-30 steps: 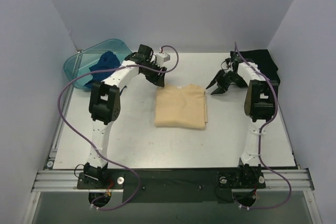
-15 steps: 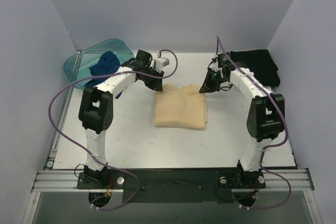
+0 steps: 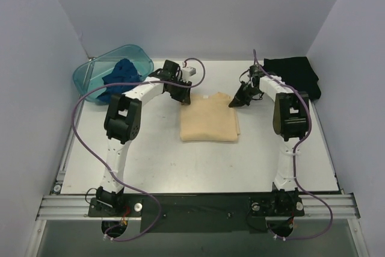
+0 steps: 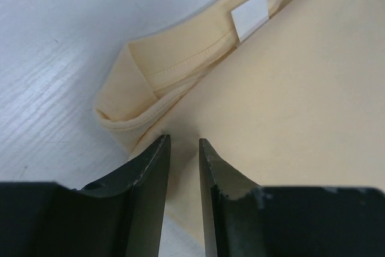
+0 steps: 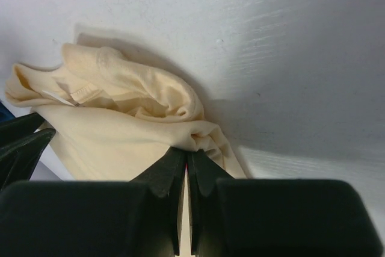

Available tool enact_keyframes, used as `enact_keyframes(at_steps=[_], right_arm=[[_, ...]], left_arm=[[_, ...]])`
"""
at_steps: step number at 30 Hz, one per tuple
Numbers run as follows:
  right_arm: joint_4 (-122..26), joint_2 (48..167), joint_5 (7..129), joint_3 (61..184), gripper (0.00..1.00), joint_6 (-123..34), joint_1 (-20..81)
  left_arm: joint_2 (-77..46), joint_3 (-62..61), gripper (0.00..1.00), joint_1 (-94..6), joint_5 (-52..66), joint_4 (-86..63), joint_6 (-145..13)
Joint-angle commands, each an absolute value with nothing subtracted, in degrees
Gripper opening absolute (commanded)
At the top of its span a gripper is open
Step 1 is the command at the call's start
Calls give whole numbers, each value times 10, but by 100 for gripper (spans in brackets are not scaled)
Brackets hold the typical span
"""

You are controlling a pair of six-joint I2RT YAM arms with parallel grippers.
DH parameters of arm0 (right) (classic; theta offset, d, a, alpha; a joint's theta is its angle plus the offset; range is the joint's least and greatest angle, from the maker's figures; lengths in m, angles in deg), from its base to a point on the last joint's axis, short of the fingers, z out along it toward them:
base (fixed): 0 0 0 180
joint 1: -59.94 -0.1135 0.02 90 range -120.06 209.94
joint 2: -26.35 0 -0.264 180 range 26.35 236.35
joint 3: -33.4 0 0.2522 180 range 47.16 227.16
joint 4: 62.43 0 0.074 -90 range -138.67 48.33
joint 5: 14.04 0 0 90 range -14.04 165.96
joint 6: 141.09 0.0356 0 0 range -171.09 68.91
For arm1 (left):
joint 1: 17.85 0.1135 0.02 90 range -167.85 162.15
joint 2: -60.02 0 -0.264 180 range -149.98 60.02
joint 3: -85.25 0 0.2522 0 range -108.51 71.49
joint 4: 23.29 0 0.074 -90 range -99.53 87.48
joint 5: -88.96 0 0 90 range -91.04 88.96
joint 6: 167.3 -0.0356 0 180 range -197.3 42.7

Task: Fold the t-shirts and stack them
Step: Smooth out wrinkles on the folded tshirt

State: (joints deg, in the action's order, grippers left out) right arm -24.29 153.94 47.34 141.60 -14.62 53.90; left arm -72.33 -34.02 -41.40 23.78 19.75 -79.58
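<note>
- The tan shirt (image 3: 209,121) lies folded into a rough rectangle in the middle of the table (image 3: 180,167), between the two arms, collar end toward the far side.
- It looks light, limp and thin. It will likely sag and drag rather than hold a shape, and the layers may slide apart if only the top one is lifted.
- The best holds are probably the two far corners, pinching every layer at once. The collar seam with its white label (image 4: 251,16) is thicker and should slip less.
- The right gripper (image 5: 186,153) is at the far right corner. Its jaws are pressed together, with cloth bunched and puckered at the tips, so it appears to pinch that corner.
- The left gripper (image 4: 182,142) is over the far left corner, beside the collar fold. Its jaws stand a narrow slit apart, and I cannot tell if any cloth is caught between them.
- The black shirt (image 3: 295,71) lies at the far right corner of the table, well apart.
- The blue shirt (image 3: 123,71) lies crumpled in the teal basin (image 3: 84,79) at the far left. Nothing else shows in the basin.
</note>
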Motion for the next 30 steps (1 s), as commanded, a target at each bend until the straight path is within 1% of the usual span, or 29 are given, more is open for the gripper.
enact_keyframes(at_steps=[1,2,4,5,6,7,8,9,10,12,14,17,19,21,22,23,24,25,27,30], right_arm=[[-236,1558,494,1423,0,-124,548],[-235,1553,493,1425,0,-128,548],[-236,1536,486,1435,0,-140,548],[-236,1529,487,1438,2,-154,548],[-235,1510,491,1444,8,-163,548],[-235,1499,504,1445,10,-175,548],[-236,1483,513,1450,17,-180,548],[-236,1475,533,1451,21,-191,550],[-234,1463,541,1456,28,-195,550],[-229,1460,560,1462,34,-206,550],[-216,1468,565,1469,38,-210,550],[-200,1496,554,1474,40,-213,550],[-188,1508,536,1476,42,-211,549],[-187,1498,523,1464,44,-215,549],[-188,1489,523,1448,46,-225,548],[-185,1470,525,1432,51,-235,548],[-184,1461,527,1424,53,-251,546],[-179,1441,527,1404,57,-260,545],[-172,1417,521,1366,61,-281,542],[-167,1398,514,1310,63,-296,540]], left_arm=[[-723,-365,38,-405,210,169,-761],[-719,-364,39,-404,208,168,-760],[-700,-359,45,-396,212,162,-750],[-685,-355,46,-391,217,156,-743],[-676,-347,50,-383,219,153,-736],[-662,-343,52,-373,218,147,-733],[-657,-335,55,-369,217,144,-727],[-651,-332,56,-362,217,144,-726],[-649,-329,57,-360,217,144,-726],[-645,-321,59,-359,220,141,-726],[-647,-312,59,-359,232,137,-717],[-659,-301,60,-361,251,132,-707],[-665,-297,62,-365,256,136,-701],[-663,-289,63,-367,258,140,-698],[-653,-284,63,-367,259,145,-692],[-648,-272,64,-366,259,145,-688],[-631,-263,64,-364,257,144,-681],[-623,-247,65,-364,252,143,-678],[-592,-213,66,-364,239,141,-655],[-546,-158,68,-368,231,132,-628]])
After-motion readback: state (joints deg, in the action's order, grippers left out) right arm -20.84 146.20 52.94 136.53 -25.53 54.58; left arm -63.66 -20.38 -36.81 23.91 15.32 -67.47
